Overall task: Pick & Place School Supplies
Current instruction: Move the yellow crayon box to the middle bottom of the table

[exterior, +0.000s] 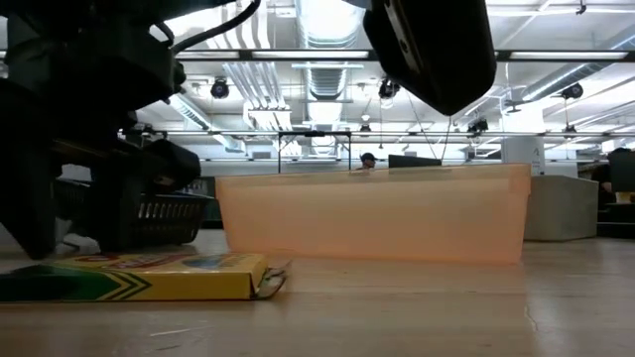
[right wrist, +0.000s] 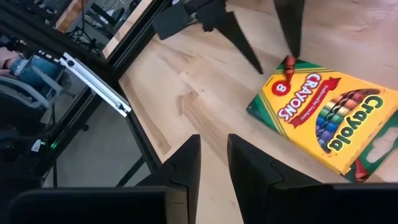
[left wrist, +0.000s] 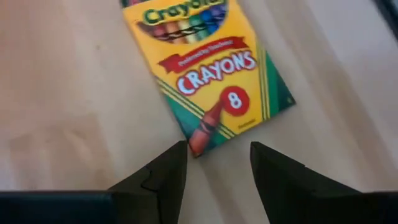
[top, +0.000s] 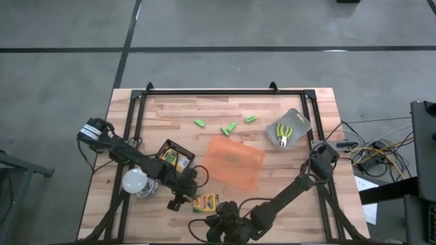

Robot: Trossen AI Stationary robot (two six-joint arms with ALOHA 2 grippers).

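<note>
A yellow-and-green crayon box (top: 206,202) lies flat near the table's near edge, also seen as the crayon box (left wrist: 208,68) and the crayon box (right wrist: 323,115). My left gripper (left wrist: 216,155) is open and points down over the box's short end, toward the table's left. My right gripper (right wrist: 214,146) hovers low near the near edge, to the right of the box, slightly open and empty. A second crayon box sits in a black basket (top: 174,158). Four green blocks (top: 228,128) lie on the far side. Yellow-handled tools (top: 284,133) rest in a grey bin. My left gripper comes from above, pointing down, with its fingers (right wrist: 292,46) at the crayon box's short end (right wrist: 283,65). I cannot tell whether a fingertip touches the corner of the box. The box lies flat on the table.
The orange translucent tray (top: 235,162) stands at the table's middle, just beyond the box; it shows as the orange tray (exterior: 372,226) in the low view. A white bulb (top: 135,180) with cord lies by the left arm. A black frame rail (right wrist: 93,78) borders the table.
</note>
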